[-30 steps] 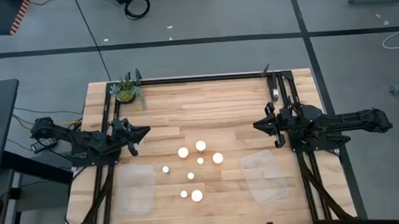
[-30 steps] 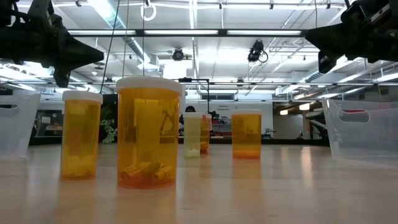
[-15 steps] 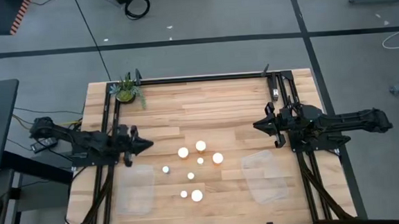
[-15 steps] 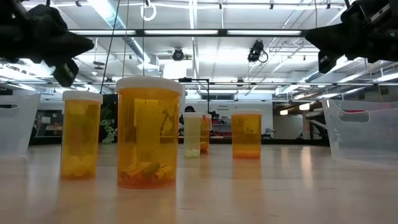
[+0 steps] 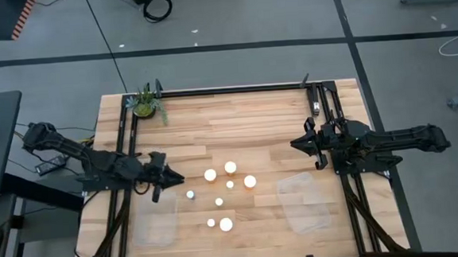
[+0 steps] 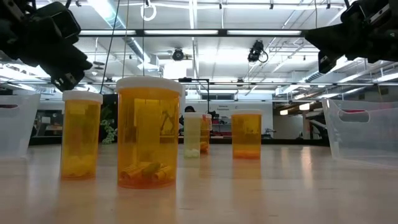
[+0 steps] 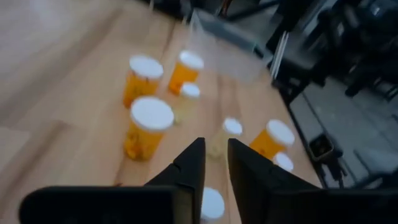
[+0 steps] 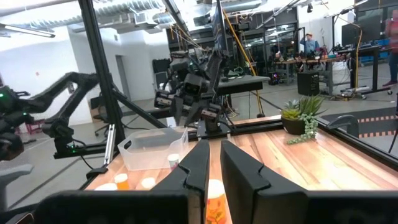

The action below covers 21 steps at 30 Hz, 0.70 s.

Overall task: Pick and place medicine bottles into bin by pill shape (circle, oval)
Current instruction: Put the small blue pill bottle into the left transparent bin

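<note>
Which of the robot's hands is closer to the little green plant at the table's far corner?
The left hand. It sits fairly close to the plant, on the same side of the table, while the right hand waits across the table.

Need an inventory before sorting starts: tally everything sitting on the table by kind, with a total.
Wide medicine bottles: 4
Narrow medicine bottles: 4
Clear bins: 2
Potted plant: 1
Total: 11

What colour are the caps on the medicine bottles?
White round caps on the orange medicine bottles, clearest in the low view.
</note>
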Motion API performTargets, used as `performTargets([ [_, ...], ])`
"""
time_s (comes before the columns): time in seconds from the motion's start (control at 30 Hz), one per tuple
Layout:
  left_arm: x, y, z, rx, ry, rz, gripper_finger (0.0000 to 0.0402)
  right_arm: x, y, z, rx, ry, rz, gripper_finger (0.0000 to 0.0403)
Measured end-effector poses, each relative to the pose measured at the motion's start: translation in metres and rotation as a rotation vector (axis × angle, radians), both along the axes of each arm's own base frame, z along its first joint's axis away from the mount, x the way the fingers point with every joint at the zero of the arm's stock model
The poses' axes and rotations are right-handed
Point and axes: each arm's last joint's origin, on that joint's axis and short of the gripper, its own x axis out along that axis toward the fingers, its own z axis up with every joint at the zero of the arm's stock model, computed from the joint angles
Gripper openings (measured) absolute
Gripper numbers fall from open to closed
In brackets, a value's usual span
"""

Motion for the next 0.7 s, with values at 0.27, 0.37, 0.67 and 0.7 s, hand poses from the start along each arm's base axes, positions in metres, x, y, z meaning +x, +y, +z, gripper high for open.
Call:
performTargets([
  [0.27, 0.029, -0.024, 0.005, 0.027, 0.238, -0.023, 0.0148, 0.000, 0.000, 0.000, 0.001, 0.000, 0.000, 0.0047],
  [0.37, 0.042, -0.031, 0.009, 0.063, 0.318, -0.024, 0.0169, 0.000, 0.000, 0.000, 0.000, 0.000, 0.000, 0.0047],
  [0.67, 0.079, -0.050, 0.028, 0.101, 0.499, 0.014, 0.0213, 0.000, 0.000, 0.000, 0.000, 0.000, 0.000, 0.0047],
  [0.7, 0.083, -0.052, 0.031, 0.106, 0.510, 0.015, 0.0216, 0.000, 0.000, 0.000, 0.001, 0.001, 0.000, 0.0047],
])
